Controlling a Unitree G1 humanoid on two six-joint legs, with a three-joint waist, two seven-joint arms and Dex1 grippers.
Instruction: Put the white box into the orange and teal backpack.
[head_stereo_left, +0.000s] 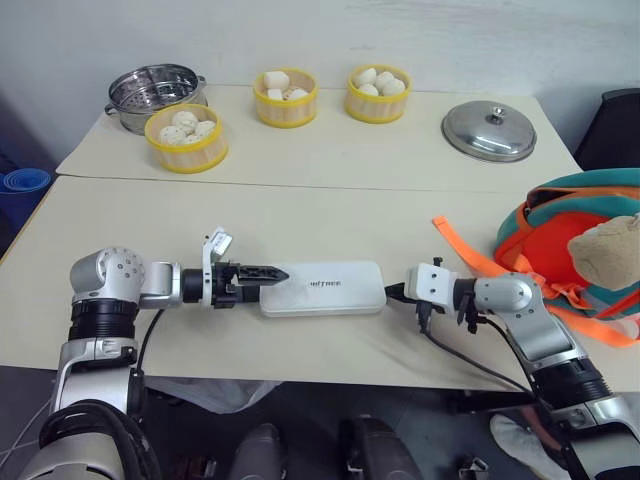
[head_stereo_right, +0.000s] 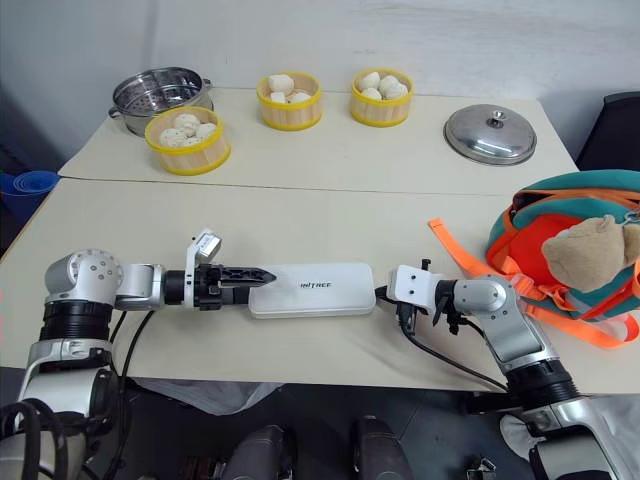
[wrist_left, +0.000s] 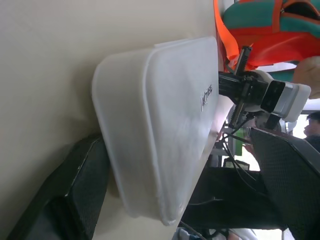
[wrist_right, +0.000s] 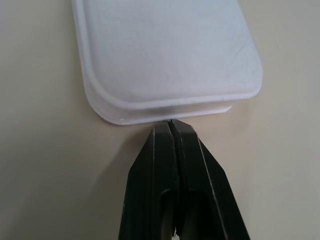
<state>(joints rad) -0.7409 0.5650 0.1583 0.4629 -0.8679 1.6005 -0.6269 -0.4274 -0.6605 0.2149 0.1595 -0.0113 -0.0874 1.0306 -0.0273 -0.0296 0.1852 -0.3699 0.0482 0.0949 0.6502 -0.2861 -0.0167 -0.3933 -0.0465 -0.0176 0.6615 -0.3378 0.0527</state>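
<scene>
risk: white box (head_stereo_left: 322, 288) could skid across the table (head_stereo_left: 300, 215) or pivot away, since the right gripper (wrist_right: 171, 131) only butts its end with pinched tips, no hold
risk 2: left gripper (head_stereo_left: 262, 275) is spread wide around the other end, one finger (wrist_left: 75, 190) under the edge; if it closes off-centre, the slick shell may squirt out
risk 3: orange strap (head_stereo_left: 470, 250) lies loose near the right arm, likely snag on the way over
box look: flat, long, white, rounded corners, small grey lettering on top, smooth plastic
box place: lying flat near the front table edge, between both grippers
backpack (head_stereo_left: 575, 235): well apart on the right; cannot tell if it is unzipped
</scene>
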